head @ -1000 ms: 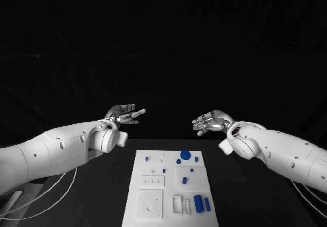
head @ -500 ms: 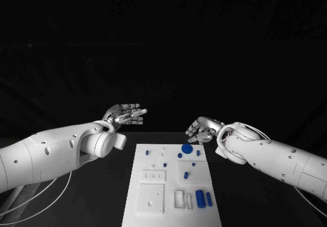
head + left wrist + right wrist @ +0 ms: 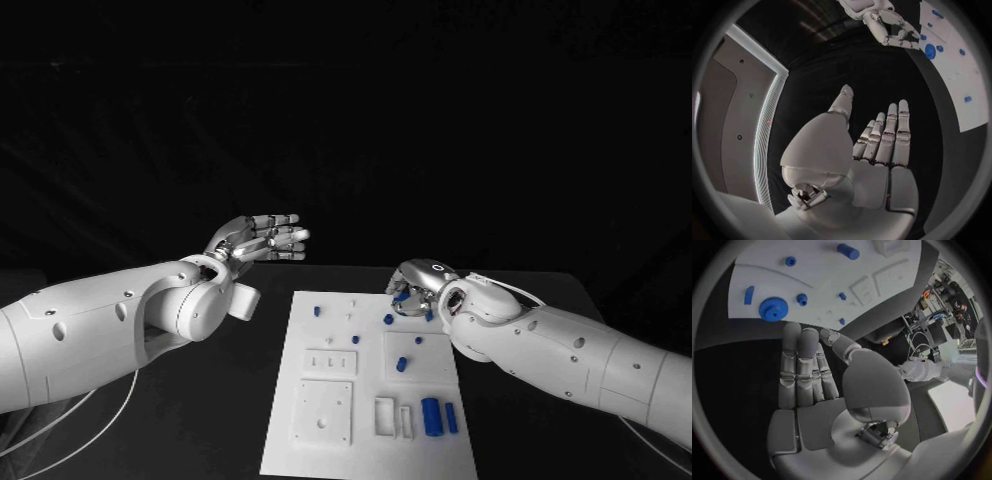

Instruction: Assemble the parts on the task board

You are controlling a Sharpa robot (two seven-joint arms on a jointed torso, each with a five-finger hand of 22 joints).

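The white task board [image 3: 361,455] lies lengthwise in the middle of the table. My right hand [image 3: 415,285] hovers over its far right corner, fingers together and holding nothing. In the right wrist view its fingertips [image 3: 792,332] reach almost to a blue gear [image 3: 772,309] lying on the board [image 3: 829,275]. A blue peg [image 3: 802,299] and a short blue bar [image 3: 749,294] flank the gear. My left hand [image 3: 260,238] is raised off the board's far left corner, fingers straight and empty [image 3: 879,145]. The left wrist view also catches the right hand [image 3: 892,27] beside the gear [image 3: 930,50].
More blue parts sit on the board: a peg [image 3: 389,319], a small piece [image 3: 402,364], and a thick cylinder [image 3: 431,415] beside a thin bar [image 3: 450,418] at the near right. Cables [image 3: 87,420] hang under my left arm.
My right hand has come down and in from above the table's far right to the board's far right corner by the gear. The left hand has barely moved.
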